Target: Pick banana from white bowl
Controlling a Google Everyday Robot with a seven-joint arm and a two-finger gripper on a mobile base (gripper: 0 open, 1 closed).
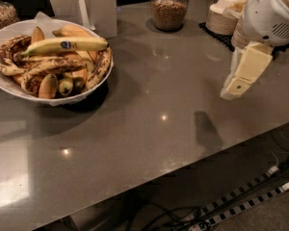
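A clean yellow banana (65, 45) with greenish tips and a dark blue oval sticker lies on top of the pile in a wide white bowl (5, 30) at the left of the grey counter. Brown-spotted bananas and short orange-yellow ones lie under and around it. My gripper (236, 84) hangs at the right, above the counter and far from the bowl, its cream fingers pointing down and to the left. It holds nothing.
A glass jar of brown grains (169, 7) stands at the back centre. Stacks of small white paper bowls (222, 14) sit at the back right on a dark mat. A white card holder (89, 5) stands behind the bowl. The counter's front edge drops to power strips (241, 207) on the floor.
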